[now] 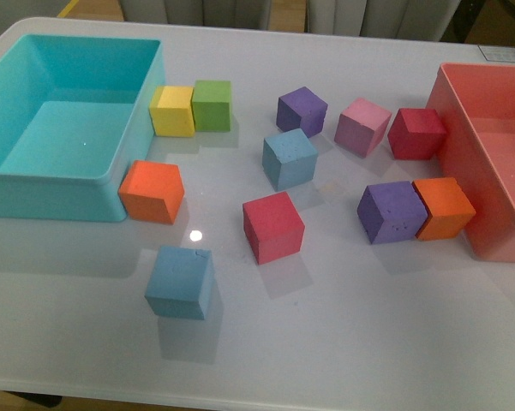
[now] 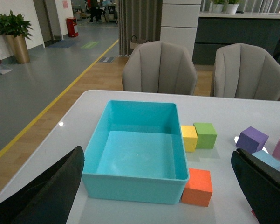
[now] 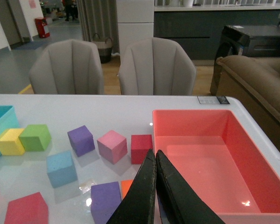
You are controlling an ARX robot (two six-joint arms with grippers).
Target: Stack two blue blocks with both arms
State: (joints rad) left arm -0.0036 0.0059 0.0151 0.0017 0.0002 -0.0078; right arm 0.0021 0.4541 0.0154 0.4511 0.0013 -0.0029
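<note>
Two blue foam cubes [image 1: 289,158] [image 1: 180,282], matte, pitted, apart

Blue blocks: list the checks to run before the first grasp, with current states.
1. Both in sight, near block and far block: ok.
2. Tops bare: ok.
3. Near block clear of neighbours: ok.
4. Left gripper open: ok.
5. Right gripper open: not ok, shut and empty.
6. A gripper over a block: not ok, none shows in the front view.
</note>
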